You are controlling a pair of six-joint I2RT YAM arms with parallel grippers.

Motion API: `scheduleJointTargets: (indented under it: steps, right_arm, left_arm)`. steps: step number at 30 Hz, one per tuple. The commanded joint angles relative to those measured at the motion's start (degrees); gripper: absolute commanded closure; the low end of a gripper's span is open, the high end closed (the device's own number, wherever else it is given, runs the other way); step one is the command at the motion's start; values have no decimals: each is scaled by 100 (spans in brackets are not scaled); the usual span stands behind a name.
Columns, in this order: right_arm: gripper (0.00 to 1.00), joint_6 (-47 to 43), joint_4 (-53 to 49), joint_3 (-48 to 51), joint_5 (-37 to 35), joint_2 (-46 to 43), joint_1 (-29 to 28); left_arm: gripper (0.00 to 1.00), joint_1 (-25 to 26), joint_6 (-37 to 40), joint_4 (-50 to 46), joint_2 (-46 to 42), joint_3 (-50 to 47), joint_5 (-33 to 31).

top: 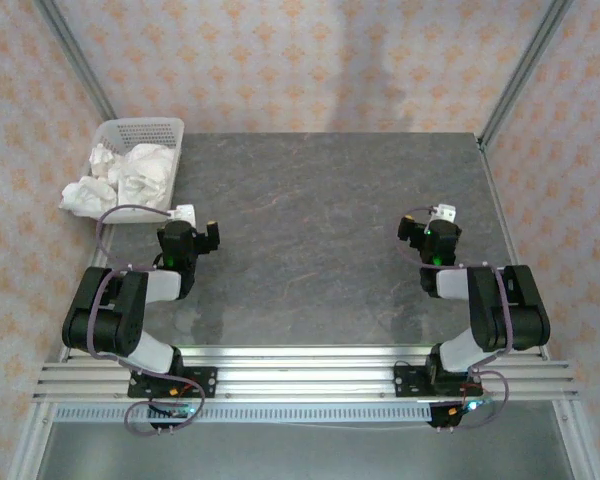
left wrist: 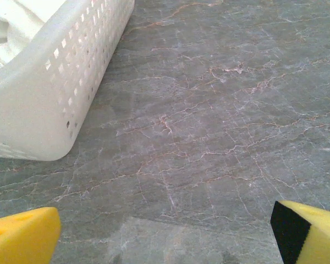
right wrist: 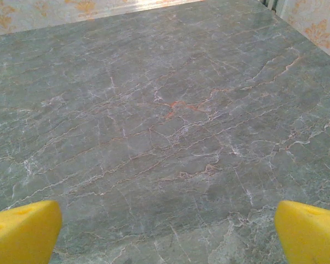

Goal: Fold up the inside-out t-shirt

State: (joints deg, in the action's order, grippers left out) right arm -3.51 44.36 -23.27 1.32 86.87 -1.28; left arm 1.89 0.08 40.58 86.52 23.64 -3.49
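Here the inside-out t-shirt (top: 130, 175) sits crumpled in a basket (top: 145, 125), and both grippers are empty over the worktop (top: 320, 230).
The off-white cloth is bunched inside the white mesh basket at the far left corner of the grey worktop, with part of it spilling over the basket's left rim. The left gripper (left wrist: 165, 236) hovers just beside the basket's near end, spread wide with nothing in it. The right gripper (right wrist: 168, 234), well apart on the right side, is also spread wide above bare veined surface.
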Motion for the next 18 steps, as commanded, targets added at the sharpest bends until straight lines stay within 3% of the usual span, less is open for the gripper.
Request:
scheduleJointTargets:
  steps: [1, 18]
  right_arm:
    - [1, 26, -8, -95, -7, 28, 31]
    - [1, -15, 215, 108, 84, -115, 31]
  left_arm:
    - [0, 31, 74, 149, -66, 119, -36]
    - [0, 31, 65, 143, -73, 111, -38]
